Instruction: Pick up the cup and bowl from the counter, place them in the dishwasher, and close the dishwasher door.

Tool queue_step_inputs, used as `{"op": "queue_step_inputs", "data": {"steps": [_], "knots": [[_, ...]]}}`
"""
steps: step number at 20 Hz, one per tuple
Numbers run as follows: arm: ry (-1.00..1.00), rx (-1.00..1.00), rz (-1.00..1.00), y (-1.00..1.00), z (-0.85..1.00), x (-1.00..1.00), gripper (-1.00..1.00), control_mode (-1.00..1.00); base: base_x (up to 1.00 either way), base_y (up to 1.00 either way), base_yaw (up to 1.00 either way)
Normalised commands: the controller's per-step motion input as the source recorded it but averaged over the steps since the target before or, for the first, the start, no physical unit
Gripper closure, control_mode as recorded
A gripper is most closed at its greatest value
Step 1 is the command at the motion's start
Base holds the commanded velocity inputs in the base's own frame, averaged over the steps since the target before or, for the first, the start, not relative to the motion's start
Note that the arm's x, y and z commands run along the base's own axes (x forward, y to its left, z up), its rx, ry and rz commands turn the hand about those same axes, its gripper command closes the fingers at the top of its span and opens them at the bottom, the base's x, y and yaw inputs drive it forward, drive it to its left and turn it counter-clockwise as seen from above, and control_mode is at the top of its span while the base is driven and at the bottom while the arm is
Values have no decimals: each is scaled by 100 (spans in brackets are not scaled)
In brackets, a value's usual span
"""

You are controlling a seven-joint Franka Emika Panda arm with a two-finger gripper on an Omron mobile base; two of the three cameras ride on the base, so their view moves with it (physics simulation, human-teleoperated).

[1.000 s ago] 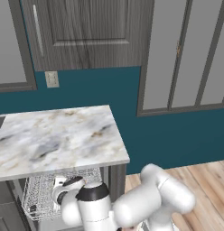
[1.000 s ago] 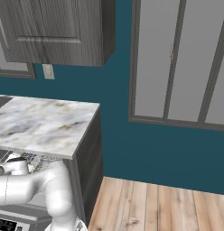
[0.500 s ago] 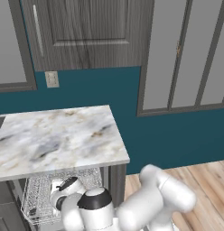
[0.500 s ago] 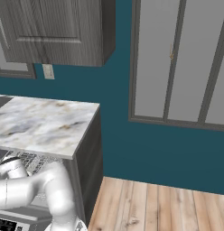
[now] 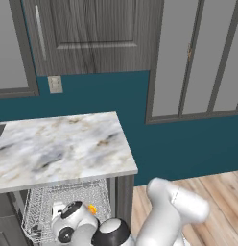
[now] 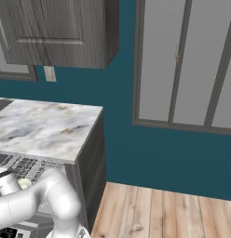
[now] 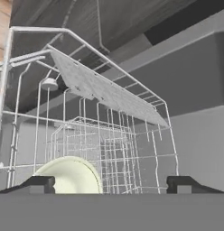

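Note:
The pale greenish-white bowl (image 7: 71,177) lies in the white wire rack (image 7: 109,99) of the dishwasher (image 7: 195,90), low in the hand view. My gripper (image 7: 111,185) is open just above it. The left fingertip (image 7: 39,182) is by the bowl's rim and the right one stands far off, with nothing held. From the left base view my wrist (image 5: 68,222) reaches down into the rack (image 5: 39,206) under the marble counter (image 5: 58,149). A small yellow-orange bit, apparently the cup (image 5: 92,209), shows beside the wrist. The dishwasher door is partly in view in the right base view.
The counter's thick edge (image 6: 47,155) overhangs the rack (image 6: 29,166) close above my arm. A dark cabinet side panel (image 6: 91,176) bounds the dishwasher on the right. Beyond it lie the wooden floor (image 6: 159,209) and the teal wall. Tall grey doors (image 5: 197,57) stand at the back.
My hand has drawn back from the bowl, toward the front of the rack. The base views have not shifted.

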Motion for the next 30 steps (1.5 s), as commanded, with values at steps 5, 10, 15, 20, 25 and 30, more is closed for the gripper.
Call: {"op": "queue_step_inputs", "data": {"steps": [5, 10, 15, 20, 25, 30], "knots": [[-9, 0, 0, 0, 1, -48, -100, -100, 0, 0, 0], [-8, 8, -1, 0, 19, -36, -100, -100, 0, 0, 0], [-3, 16, -2, -8, 65, -14, -100, -100, 0, 0, 0], [0, 24, -3, -8, 49, -15, -100, -100, 0, 0, 0], [0, 22, -5, -6, 31, -18, -100, -100, 0, 0, 0], [0, 7, -9, 0, 27, -28, -100, -100, 0, 0, 0]]}}
